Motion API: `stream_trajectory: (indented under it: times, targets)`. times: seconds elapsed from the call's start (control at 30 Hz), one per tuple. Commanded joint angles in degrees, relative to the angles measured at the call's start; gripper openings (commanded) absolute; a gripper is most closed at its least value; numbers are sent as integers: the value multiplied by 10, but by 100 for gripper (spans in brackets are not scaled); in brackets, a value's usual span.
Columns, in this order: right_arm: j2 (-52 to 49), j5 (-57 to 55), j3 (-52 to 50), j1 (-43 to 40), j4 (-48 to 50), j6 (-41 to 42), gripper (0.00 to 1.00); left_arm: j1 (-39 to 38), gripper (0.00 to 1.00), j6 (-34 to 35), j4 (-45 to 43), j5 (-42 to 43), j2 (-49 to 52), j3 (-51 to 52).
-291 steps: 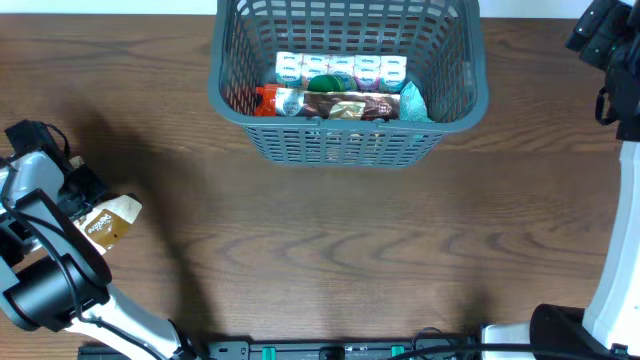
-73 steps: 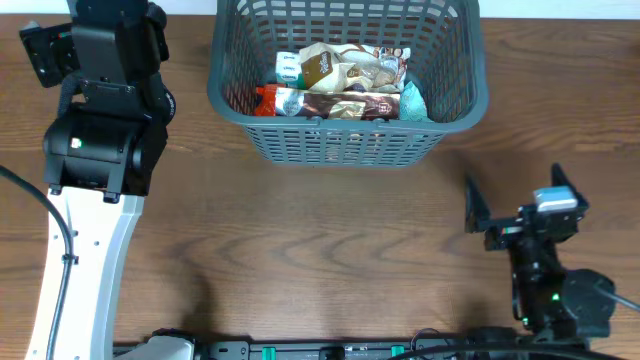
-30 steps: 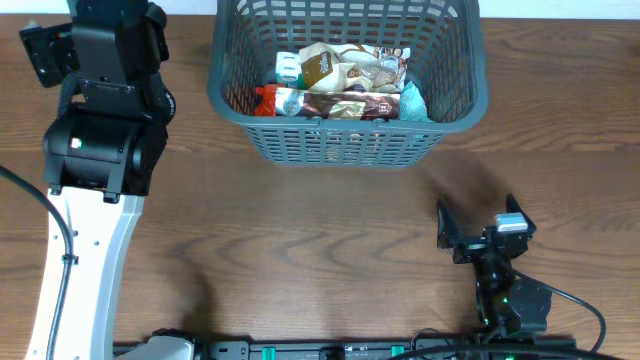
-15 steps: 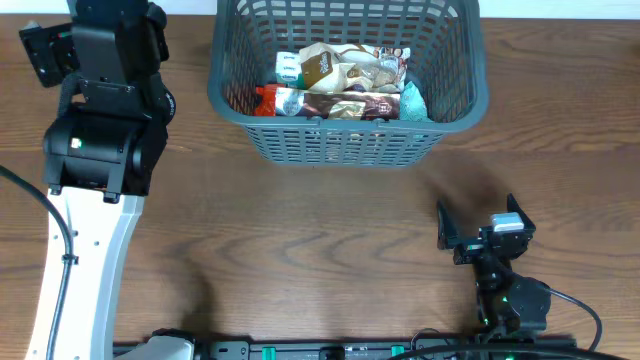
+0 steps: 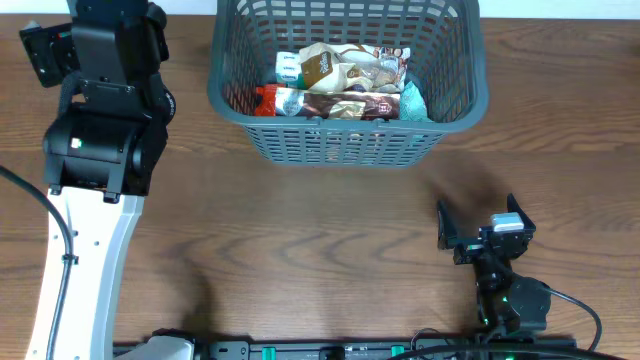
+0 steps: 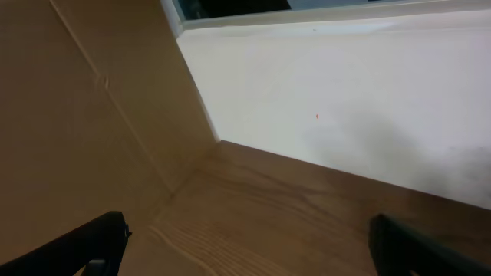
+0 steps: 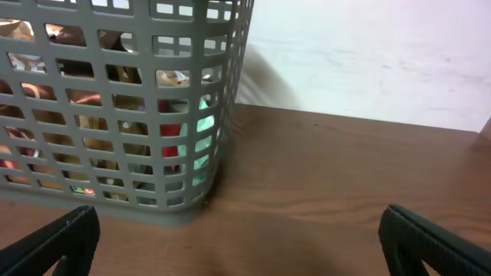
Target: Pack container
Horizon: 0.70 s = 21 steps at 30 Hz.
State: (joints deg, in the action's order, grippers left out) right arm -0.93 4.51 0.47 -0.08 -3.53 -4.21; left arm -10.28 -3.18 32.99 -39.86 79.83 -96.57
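Brown wood-grain table (image 5: 300,250) fills the overhead view, with a pale wall behind it in both wrist views. The container (image 5: 345,140) sits at 12 o'clock against the far edge, holding a brown packet (image 5: 345,68), a long red-and-brown packet (image 5: 320,103) and a teal packet (image 5: 412,103).

The basket looks like stiff moulded plastic, probably light even when loaded. Its slotted walls and rolled rim should give a finger good purchase, and the near rim is the likeliest place to pinch it. The packets inside look soft, crinkly and likely slippery.

The right gripper (image 7: 245,241) sits low at about 5 o'clock, jaws spread wide with nothing between them, facing the basket's near corner. The left gripper (image 6: 249,245) is likewise spread and empty. Its arm (image 5: 100,110) stands at 10 o'clock, and its camera shows only the wall, a table corner and a large upright brown panel.

The basket's far rim is cut off by the frame. Its bottom is covered by the packets, whose labels are too small to read. The left fingers cannot be made out from overhead.
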Motion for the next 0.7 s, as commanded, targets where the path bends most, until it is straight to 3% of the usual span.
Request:
stream_trajectory:
  times: [0.0,0.3,0.67]
  targets:
    - [6,-2,-2,9,-2,-8,99,0,99,5,-1,-11,-1,-2]
    - [6,-2,-2,9,-2,-8,99,-3,99,16,33,27,-25,-2]
    - [6,-2,-2,9,-2,-8,99,-3,99,299,70,149,-173,28]
